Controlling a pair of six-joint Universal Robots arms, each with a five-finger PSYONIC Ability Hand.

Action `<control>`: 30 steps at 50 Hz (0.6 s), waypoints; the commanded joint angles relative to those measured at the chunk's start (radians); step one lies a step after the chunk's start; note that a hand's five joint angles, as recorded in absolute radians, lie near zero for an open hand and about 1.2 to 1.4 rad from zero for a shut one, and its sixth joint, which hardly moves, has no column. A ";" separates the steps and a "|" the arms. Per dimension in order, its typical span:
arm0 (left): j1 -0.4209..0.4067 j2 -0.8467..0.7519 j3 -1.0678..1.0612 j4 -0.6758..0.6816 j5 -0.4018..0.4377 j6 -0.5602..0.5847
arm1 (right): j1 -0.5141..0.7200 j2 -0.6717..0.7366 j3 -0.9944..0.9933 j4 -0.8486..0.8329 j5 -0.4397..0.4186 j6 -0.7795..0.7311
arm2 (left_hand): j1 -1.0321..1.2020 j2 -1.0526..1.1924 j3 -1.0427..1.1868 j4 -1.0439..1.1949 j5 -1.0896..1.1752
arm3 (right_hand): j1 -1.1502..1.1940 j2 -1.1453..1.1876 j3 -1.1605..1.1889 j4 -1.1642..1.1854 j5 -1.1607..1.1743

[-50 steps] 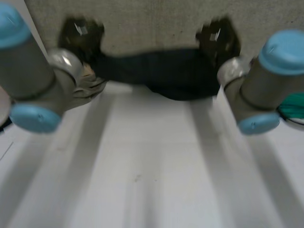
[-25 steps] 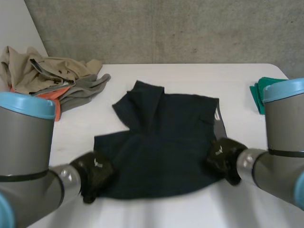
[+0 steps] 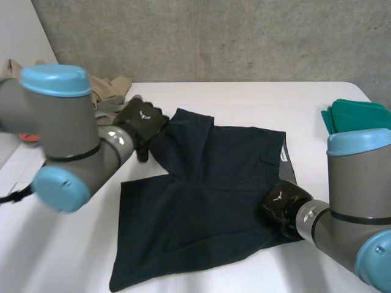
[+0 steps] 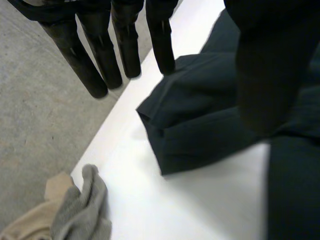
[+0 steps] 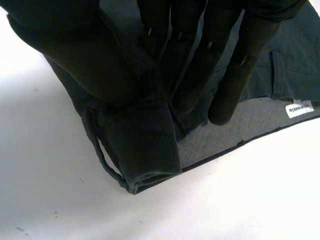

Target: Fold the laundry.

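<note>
A dark navy garment (image 3: 208,195) lies spread on the white table (image 3: 73,256), with one leg folded toward the far left. My left hand (image 3: 142,119) hovers at that far-left end. Its fingers (image 4: 100,55) are straight above the folded cloth edge (image 4: 200,125) and hold nothing. My right hand (image 3: 281,206) rests on the garment's near-right corner. There its fingers (image 5: 200,65) and thumb pinch a rolled fold of the dark cloth (image 5: 145,145). A white label (image 5: 298,109) shows near the far-right corner.
A heap of beige, grey and orange clothes (image 3: 110,97) lies at the far left, and its grey edge (image 4: 82,210) is close to my left hand. Folded green cloth (image 3: 357,116) sits at the far right. A grey wall (image 3: 244,36) stands behind the table.
The garment, held up by both hands a second ago, now lies flat. My left hand has let go of it, opened, and moved from the near-left corner to the far-left end.
</note>
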 commanded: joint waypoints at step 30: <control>0.041 -0.526 0.625 -0.173 -0.022 0.360 | -0.002 0.001 0.048 -0.113 0.025 -0.003 | 0.952 0.965 0.974 0.969 0.968 | 0.291 0.215 0.198 0.197 0.195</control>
